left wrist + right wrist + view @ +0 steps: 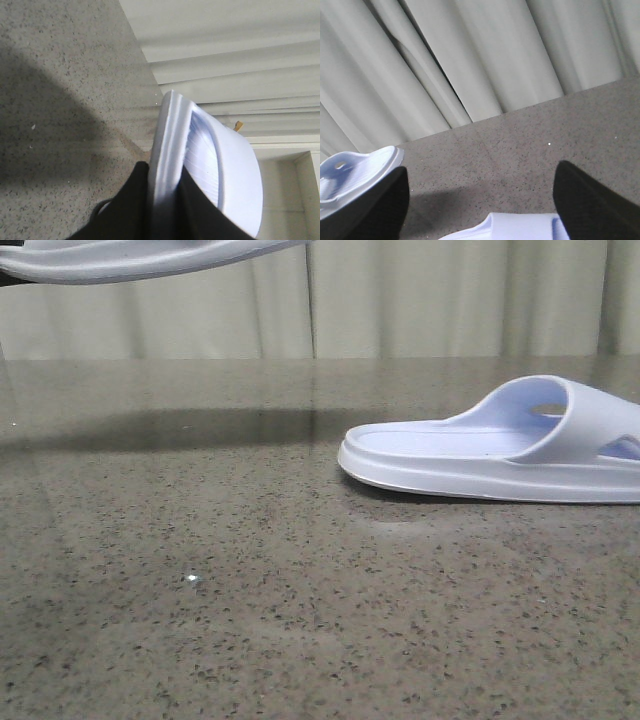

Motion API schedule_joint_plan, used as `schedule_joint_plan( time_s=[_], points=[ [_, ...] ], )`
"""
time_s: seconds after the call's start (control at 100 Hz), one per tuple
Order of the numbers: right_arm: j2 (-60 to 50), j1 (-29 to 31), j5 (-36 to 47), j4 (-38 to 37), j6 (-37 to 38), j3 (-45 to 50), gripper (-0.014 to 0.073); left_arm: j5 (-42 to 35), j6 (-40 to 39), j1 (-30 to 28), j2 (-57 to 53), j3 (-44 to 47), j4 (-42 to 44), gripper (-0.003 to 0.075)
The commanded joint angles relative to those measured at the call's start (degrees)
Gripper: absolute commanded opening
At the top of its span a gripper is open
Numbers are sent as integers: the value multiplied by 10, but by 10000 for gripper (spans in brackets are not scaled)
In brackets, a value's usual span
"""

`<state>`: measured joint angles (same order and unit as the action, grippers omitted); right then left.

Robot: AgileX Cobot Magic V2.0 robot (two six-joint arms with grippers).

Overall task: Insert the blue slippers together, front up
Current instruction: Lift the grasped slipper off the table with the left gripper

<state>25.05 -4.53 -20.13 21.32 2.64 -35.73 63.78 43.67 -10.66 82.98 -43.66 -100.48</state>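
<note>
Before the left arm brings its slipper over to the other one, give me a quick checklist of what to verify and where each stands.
1. Left pincer holding its slipper: ok, fingers clamp the sole edge.
2. Held slipper clear of the table: ok, it hangs at the top of the front view.
3. Second slipper resting flat, sole down: ok.
4. Right pincer open: ok, fingers wide apart.
5. Right pincer over the second slipper: ok, it shows between the fingers, not gripped.
6. Toe directions of the two slippers match: cannot tell.
</note>
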Motion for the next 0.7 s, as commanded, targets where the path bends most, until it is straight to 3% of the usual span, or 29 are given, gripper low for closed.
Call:
schedule_joint_plan(
  time_s=[0.0,0.38,0.69],
  points=[
    [24,1,43,5,41,5,518,42,1,-1,-20,-12,-32,16],
    [60,1,107,12,192,90,518,50,1,0,-20,-7,-28,16],
    [122,1,153,68,195,118,518,50,1,0,-20,-7,-28,16]
  ],
)
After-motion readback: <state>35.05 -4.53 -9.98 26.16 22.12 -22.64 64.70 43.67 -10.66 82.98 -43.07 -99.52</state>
